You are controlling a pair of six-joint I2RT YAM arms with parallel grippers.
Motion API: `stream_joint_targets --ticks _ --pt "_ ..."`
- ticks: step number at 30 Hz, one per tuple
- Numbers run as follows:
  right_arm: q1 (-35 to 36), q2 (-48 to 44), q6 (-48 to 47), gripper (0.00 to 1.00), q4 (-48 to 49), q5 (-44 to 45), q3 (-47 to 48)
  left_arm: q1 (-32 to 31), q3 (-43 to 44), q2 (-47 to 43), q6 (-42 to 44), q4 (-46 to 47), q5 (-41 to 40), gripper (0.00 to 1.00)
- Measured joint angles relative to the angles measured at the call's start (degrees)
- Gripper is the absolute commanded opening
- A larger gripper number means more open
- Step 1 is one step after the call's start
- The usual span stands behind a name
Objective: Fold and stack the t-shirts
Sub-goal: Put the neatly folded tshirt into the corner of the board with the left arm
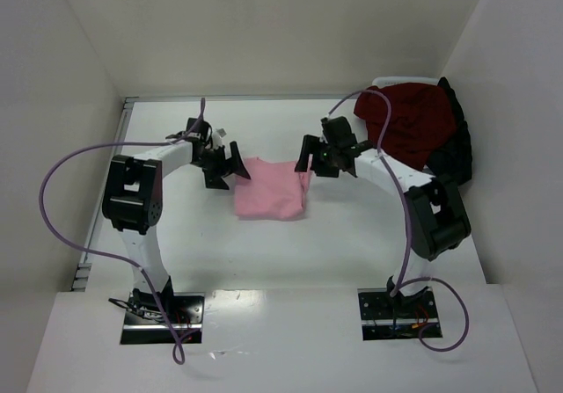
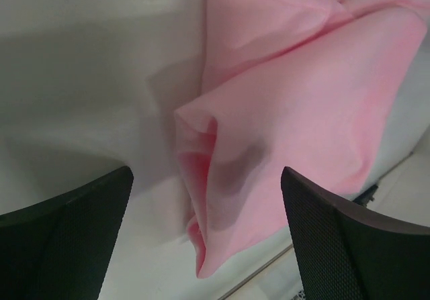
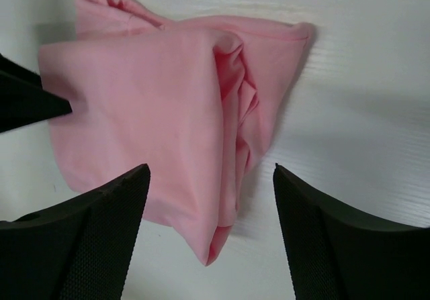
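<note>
The white table (image 1: 290,252) carries all items. At its far right corner lies an unfolded heap: a dark red t-shirt (image 1: 409,125) bunched on top of a black t-shirt (image 1: 453,151), which shows along the right side of the heap. At the table's centre lies the pink t-shirt (image 1: 271,189), folded into a rough rectangle. Its upper layer is smooth, while the right edge shows bunched, uneven folds (image 3: 235,92) and the left edge a rolled lip (image 2: 198,152). The left gripper (image 1: 230,166) stands at the shirt's far left corner, its fingers (image 2: 74,233) spread wide and gripping nothing. The right gripper (image 1: 308,160) stands at the far right corner, its fingers (image 3: 87,239) likewise wide apart and clear of the cloth.
</note>
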Motion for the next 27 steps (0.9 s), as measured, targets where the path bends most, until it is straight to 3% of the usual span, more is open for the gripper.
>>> stream_joint_targets --ticks 4,7,15,19,20,27 --pt "-3.9 -1.4 0.8 0.95 -0.5 -1.2 0.3 -0.3 -3.1 -0.7 -0.6 4.0 4.3 1.0" --pt "-7.8 -4.0 1.2 0.99 -1.3 -1.4 0.3 -0.6 -4.8 -1.0 -1.7 7.2 6.5 1.0" --pt "-10.5 -10.9 1.2 0.99 -2.7 -1.4 -0.2 -3.5 -6.3 -1.0 -4.7 12.6 7.9 1.0" --pt "-10.5 -13.1 1.7 0.99 -3.1 -1.5 -2.4 -5.3 -6.3 -0.7 -6.7 14.4 5.8 0.88" --pt "-10.5 -13.4 1.8 0.99 -3.4 -1.5 -2.7 -5.7 -6.3 -0.6 -7.4 14.8 5.4 0.78" --pt "-11.3 -17.7 2.1 0.99 -5.3 -1.2 -3.5 -7.7 -7.7 0.5 -10.0 17.3 1.6 0.37"
